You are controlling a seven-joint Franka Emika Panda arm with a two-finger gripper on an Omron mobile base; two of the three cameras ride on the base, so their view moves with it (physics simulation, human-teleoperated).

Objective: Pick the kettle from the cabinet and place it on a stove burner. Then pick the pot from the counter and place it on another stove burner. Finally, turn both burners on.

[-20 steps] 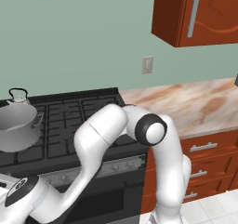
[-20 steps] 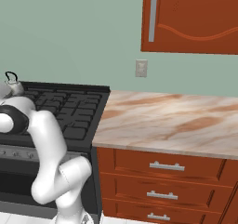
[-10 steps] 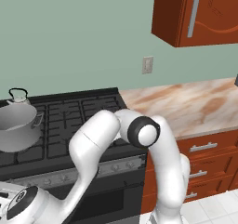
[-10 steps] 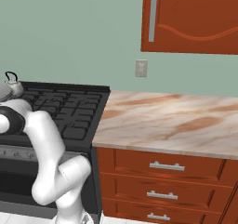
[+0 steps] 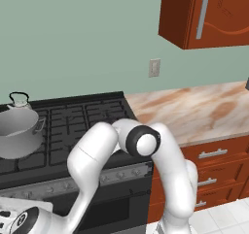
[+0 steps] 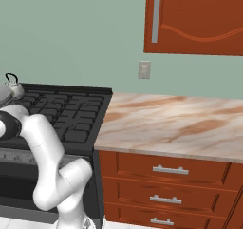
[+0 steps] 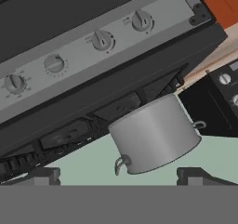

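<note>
Pot (image 5: 17, 131) and kettle (image 5: 19, 100) sit on stove burners (image 5: 92, 119), left of frame. Arm has dropped lower; claw (image 7: 119, 175) released, so you go for knobs (image 7: 102, 40).

This is a home kitchen, rendered rather than filmed. A wide black range (image 5: 73, 131) with cast-iron burner grates and a grey strip of knobs (image 7: 93, 46) stands against a pale green wall. A grey pot (image 5: 17, 133) and a small white kettle (image 5: 19, 101) sit on its burners. Beside it runs a beige marbled tabletop (image 6: 175, 123) over reddish-brown drawers (image 6: 168, 168) with metal pulls. A matching wall cabinet (image 6: 194, 19) hangs above, a wall outlet (image 6: 144, 70) sits between them, and white floor tiles (image 5: 223, 216) show below.
</note>
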